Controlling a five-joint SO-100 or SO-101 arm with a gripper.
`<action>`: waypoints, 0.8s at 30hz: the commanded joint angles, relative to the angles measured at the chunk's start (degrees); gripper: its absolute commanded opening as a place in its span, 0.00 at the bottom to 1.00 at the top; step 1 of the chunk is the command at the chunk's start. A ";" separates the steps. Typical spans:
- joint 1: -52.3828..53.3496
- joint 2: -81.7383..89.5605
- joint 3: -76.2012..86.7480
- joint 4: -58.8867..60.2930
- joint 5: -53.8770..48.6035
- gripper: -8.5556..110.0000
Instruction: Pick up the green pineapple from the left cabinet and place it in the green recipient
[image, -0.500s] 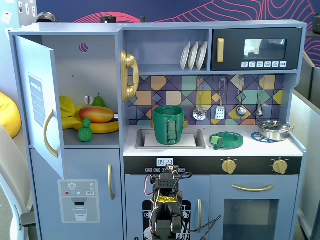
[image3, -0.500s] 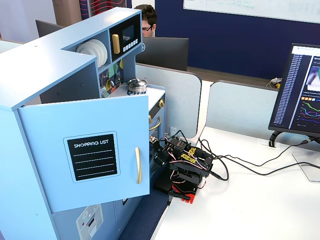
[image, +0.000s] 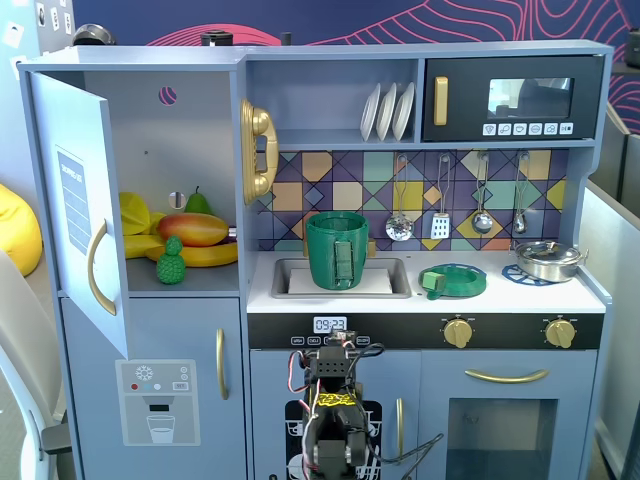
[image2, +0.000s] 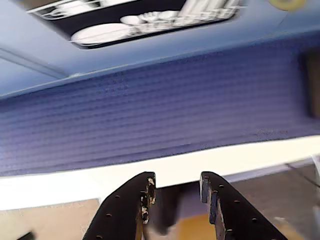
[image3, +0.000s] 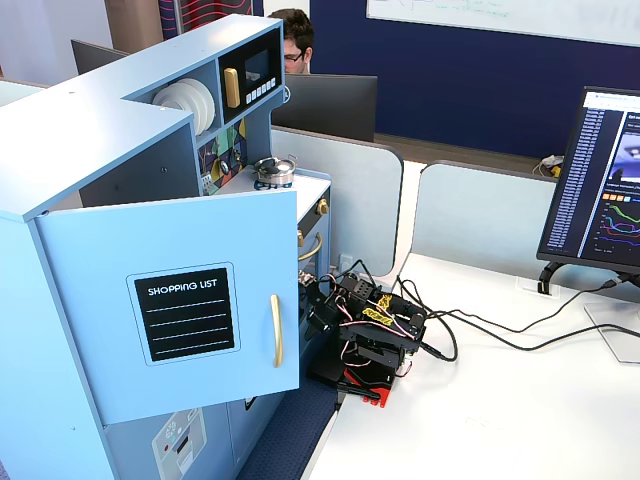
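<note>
inside left cabinet (image: 190, 120) green pineapple (image: 171, 262), green recipient (image: 337, 250) in sink, claw (image2: 176, 187) apart

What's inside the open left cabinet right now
In a fixed view, the left cabinet holds the green pineapple at the shelf's front, an orange-red mango, a banana, a green pear behind, and yellow fruit partly hidden by the door.
</note>
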 joint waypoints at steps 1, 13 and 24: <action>-13.45 -2.46 -0.79 -8.88 4.92 0.07; -48.16 -14.41 -18.37 -60.91 -11.60 0.07; -42.36 -41.48 -39.46 -71.98 -4.31 0.33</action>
